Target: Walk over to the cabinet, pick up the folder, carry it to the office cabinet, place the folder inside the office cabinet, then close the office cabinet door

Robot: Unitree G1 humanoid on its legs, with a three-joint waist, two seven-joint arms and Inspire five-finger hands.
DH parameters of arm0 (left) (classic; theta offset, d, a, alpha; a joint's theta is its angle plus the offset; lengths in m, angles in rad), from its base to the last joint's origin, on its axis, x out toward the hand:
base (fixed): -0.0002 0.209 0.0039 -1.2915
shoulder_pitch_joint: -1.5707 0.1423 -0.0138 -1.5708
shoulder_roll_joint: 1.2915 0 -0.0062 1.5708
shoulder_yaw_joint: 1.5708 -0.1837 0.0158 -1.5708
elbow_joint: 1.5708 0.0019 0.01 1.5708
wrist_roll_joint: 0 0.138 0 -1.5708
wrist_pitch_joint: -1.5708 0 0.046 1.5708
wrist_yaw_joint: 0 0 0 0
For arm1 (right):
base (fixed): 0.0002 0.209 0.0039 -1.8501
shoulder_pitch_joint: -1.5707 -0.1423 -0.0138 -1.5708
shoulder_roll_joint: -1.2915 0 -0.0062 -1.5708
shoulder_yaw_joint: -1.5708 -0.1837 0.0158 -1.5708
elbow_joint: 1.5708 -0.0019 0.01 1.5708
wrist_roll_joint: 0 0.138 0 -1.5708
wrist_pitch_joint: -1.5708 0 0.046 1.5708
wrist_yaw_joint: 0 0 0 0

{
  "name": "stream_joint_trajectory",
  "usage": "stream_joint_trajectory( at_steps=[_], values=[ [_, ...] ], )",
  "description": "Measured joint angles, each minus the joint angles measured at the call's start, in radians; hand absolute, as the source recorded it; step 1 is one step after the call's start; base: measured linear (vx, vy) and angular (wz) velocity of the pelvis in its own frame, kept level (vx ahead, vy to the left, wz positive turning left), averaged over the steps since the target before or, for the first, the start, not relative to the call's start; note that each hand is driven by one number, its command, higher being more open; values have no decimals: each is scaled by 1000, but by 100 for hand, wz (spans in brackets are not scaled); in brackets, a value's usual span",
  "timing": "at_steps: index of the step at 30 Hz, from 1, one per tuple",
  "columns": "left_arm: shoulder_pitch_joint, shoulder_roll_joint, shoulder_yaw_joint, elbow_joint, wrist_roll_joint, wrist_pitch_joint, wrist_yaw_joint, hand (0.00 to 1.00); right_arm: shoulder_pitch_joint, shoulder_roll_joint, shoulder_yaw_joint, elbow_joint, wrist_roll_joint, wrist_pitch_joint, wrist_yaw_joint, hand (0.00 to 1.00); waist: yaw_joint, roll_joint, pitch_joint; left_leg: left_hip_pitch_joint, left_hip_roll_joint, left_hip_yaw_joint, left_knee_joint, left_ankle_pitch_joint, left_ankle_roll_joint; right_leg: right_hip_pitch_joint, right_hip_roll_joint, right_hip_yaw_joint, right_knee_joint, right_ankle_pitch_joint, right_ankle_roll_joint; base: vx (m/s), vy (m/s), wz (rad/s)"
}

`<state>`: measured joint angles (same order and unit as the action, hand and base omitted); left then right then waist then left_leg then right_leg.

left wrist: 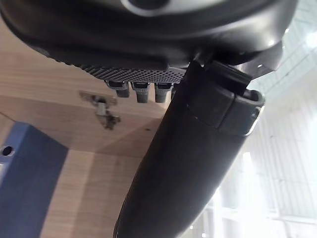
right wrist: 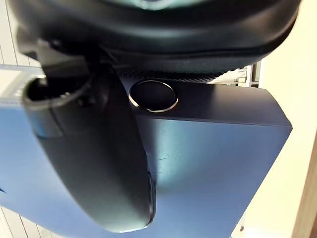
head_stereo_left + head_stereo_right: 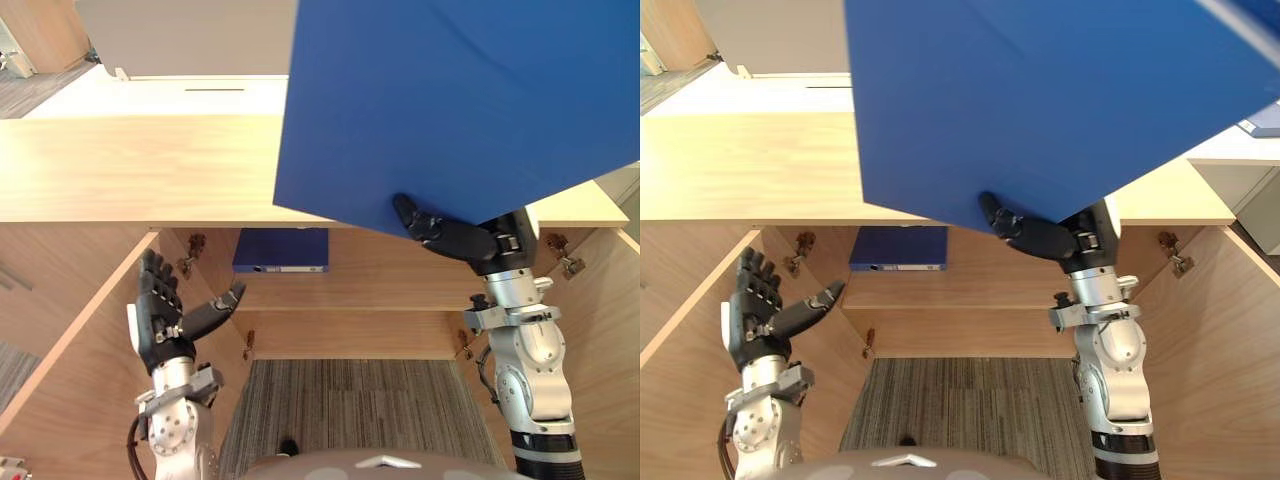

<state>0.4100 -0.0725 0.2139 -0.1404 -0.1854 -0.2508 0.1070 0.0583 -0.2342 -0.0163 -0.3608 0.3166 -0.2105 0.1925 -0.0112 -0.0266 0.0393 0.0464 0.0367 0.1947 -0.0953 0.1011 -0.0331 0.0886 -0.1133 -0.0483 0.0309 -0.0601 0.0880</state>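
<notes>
Placing stage of the filing task, judged from the present layout. The right robot hand (image 3: 455, 235) pinches the large blue hard-cover folder (image 3: 450, 100) at its lower edge: in the right wrist view the thumb lies pressed flat across the cover, just beside the round metal-rimmed finger hole (image 2: 153, 96) in the spine, with the fingers behind the board. The folder is held tilted in the air, above and in front of the pale wood-grain office cabinet (image 3: 130, 170), partly covering its top; it is not yet inside. The left robot hand (image 3: 165, 310) hangs empty, fingers straight and spread with the thumb standing out, just beside the open left cabinet door (image 3: 80, 340) and touching nothing. The next move appears to call for lowering the folder below the cabinet top and turning it flatter so that it passes between the two doors onto the inner wooden shelf (image 3: 380, 285), clear of the second blue folder (image 3: 281, 250) that lies flat at the shelf's left rear; only then can the doors be swung shut, likely the work of the free left robot hand. Count: three blue folders, one held, one shelved and one on the white desk at the right; two cabinet doors, left and right (image 3: 605, 330), both open; four metal hinges, the upper left (image 3: 190, 250) the plainest; two robot hands, one loaded.
</notes>
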Motion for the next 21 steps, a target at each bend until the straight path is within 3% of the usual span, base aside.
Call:
stream_joint_trajectory(
  at_steps=[7, 13, 21],
  values=[
    [2, 16, -84, 179, 61, 14, -28, 100, 0, -141, 190, 0, -1, 3, 67, 0, 7, -8, -4, -8, 0, -4, 0, 0, 0, -3, 1, -3, -1, 0, 0, 2, 1, 1],
    [-19, 48, -89, 386, 81, 42, -33, 100, 0, -225, 289, 3, -3, 4, 71, 0, 7, -7, -3, -9, 4, 4, 0, -1, -1, -11, 4, 6, 4, -1, -2, -13, 2, -4],
    [-88, 152, -82, 769, 165, 77, -28, 100, 3, -297, 479, 137, -83, 13, 86, 0, 7, -6, 13, -26, 15, 27, 0, 0, -6, -43, 12, 31, 6, 4, -9, -20, 3, -8]
  ],
)
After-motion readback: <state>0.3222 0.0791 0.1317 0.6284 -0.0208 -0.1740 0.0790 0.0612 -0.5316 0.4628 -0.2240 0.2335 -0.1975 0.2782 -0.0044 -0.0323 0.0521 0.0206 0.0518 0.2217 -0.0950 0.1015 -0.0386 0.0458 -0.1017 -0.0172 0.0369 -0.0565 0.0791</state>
